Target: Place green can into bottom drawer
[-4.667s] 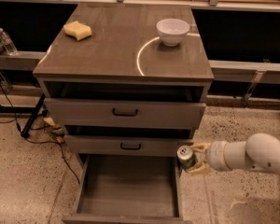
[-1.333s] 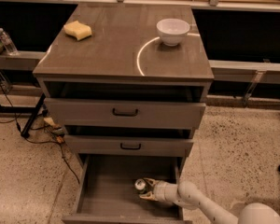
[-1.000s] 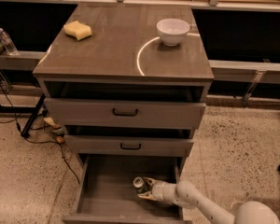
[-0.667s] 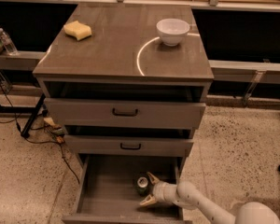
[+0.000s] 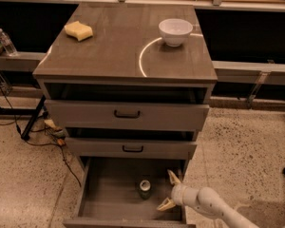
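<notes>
In the bottom drawer (image 5: 109,194), open below the two shallower drawers: one green can (image 5: 145,188), upright on the grey floor, right of centre. Just right of it was your claw (image 5: 167,191), spread wide, gripping nothing, apart from the can. On the desk (image 5: 114,46) above sat a white bowl (image 5: 175,31) and a yellow sponge (image 5: 79,30). Step in hand, as I judged it: withdrawal. You needed to draw the claw back rightward and up, clear of can and drawer wall.
</notes>
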